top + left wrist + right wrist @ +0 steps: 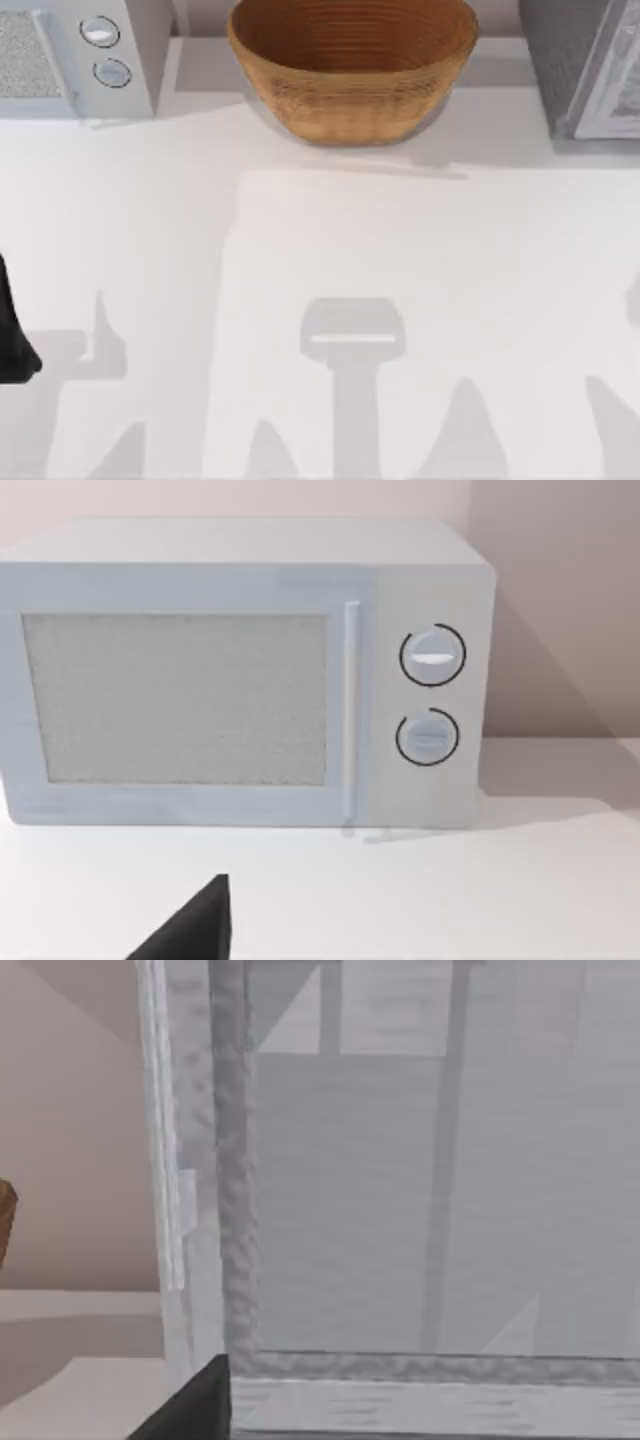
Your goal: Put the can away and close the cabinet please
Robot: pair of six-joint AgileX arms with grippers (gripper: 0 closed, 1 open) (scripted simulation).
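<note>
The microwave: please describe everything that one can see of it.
The microwave is a pale grey-white box that looks like plastic or painted metal. Its door is shut, with a speckled grey window and a slim vertical handle. Two round dials are stacked on the panel beside the door. It stands upright on the white table, at the far left corner in the top view, against the wall, left of the wicker bowl.

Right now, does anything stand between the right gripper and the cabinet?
Nothing visible does. The right gripper faces the cabinet directly; the wicker bowl stands aside, left of the cabinet in the top view. The left gripper is at the top view's left edge.
</note>
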